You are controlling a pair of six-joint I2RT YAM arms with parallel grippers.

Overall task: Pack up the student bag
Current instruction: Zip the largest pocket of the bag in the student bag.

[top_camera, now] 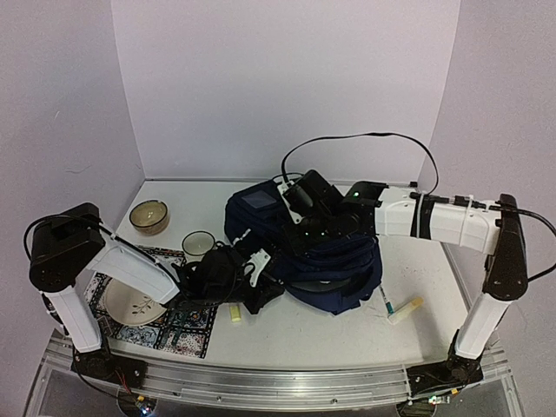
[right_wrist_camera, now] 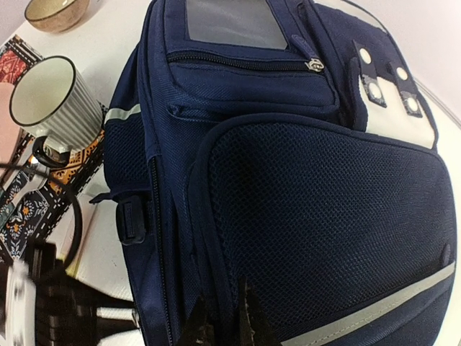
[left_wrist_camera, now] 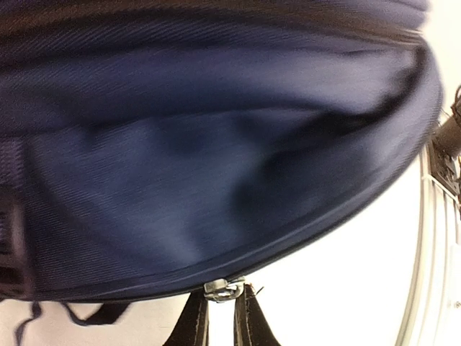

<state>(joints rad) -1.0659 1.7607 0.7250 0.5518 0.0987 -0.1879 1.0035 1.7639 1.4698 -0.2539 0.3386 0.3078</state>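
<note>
The student bag (top_camera: 334,261) is a dark navy backpack lying in the middle of the table. It fills the left wrist view (left_wrist_camera: 216,144) and the right wrist view (right_wrist_camera: 310,202), where its grey-blue panel and white patches show at the top. My left gripper (top_camera: 263,282) is at the bag's near left edge. In the left wrist view the left gripper (left_wrist_camera: 222,317) is shut on the metal zipper pull (left_wrist_camera: 225,290) at the bag's seam. My right gripper (top_camera: 304,233) rests on top of the bag. In the right wrist view the right gripper (right_wrist_camera: 225,324) pinches a fold of fabric beside the mesh pocket.
A tan bowl (top_camera: 149,217) and a striped mug (top_camera: 199,245) stand left of the bag. A plate (top_camera: 130,302) lies on a patterned mat (top_camera: 187,326). A yellow stick (top_camera: 234,314) lies near the left gripper. Another stick (top_camera: 405,309) and a pen (top_camera: 386,300) lie right of the bag.
</note>
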